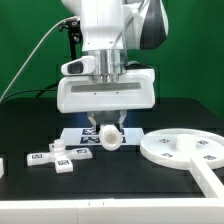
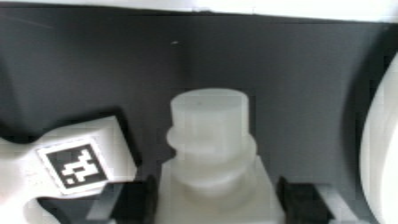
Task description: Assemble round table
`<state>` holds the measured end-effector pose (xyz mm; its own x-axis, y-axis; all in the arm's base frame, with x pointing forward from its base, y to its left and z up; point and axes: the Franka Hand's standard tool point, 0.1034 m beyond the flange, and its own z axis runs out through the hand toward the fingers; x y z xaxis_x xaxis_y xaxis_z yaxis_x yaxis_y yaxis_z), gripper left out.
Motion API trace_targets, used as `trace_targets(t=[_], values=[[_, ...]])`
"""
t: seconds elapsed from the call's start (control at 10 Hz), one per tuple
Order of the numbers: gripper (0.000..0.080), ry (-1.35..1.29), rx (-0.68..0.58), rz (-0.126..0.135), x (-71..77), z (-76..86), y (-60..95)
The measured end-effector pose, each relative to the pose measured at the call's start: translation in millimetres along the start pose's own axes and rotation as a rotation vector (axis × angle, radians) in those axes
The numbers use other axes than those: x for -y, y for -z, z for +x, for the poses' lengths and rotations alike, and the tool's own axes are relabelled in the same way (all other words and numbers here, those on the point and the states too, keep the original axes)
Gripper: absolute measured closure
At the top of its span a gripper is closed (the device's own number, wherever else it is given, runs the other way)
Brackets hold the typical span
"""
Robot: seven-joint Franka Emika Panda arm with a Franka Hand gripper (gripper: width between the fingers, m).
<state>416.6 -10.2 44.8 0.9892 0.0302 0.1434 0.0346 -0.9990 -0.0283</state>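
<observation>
- Nearest in the exterior view, the cross-shaped foot (image 1: 55,158) lay flat on the black table (image 1: 100,195), toward the exterior view's left, with tags facing up; the wrist view showed only part of it, at the left edge
- A little farther back, on the exterior view's right, the round disc (image 1: 165,143) lay flat with its rim up and tags on its face, well apart from the foot
- Between them and farther back, the gripper (image 1: 107,129) hung just above the table with the leg (image 1: 108,137) at its tip; from this side the leg was a short pale stub, and how the jaws met it could not be made out
- The wrist view settled that: the gripper (image 2: 210,198) was pinching the leg (image 2: 210,125) by one end, a dark finger (image 2: 107,205) pressed to each side, and the free end pointed away from the camera, narrower than the end in the grip
- Under the gripper lay the marker board (image 1: 82,138); the exterior view showed several of its tags, while the wrist view did not clearly show the board
- Only the exterior view took in the white arm (image 1: 105,30) above and the green backdrop (image 1: 30,40) farthest off
</observation>
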Motion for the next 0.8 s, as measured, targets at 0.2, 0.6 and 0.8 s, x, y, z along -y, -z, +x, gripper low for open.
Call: trace_targets(t=[0.2, 0.6, 0.8], values=[[0.0485, 0.0, -0.015, -0.011, -0.7, -7.6, -8.7], [0.0485, 0.007, -0.034, -0.024, 2.0, -18.3, -27.7], [0.0485, 0.011, -0.044, -0.027, 2.0, -17.4, -27.7]])
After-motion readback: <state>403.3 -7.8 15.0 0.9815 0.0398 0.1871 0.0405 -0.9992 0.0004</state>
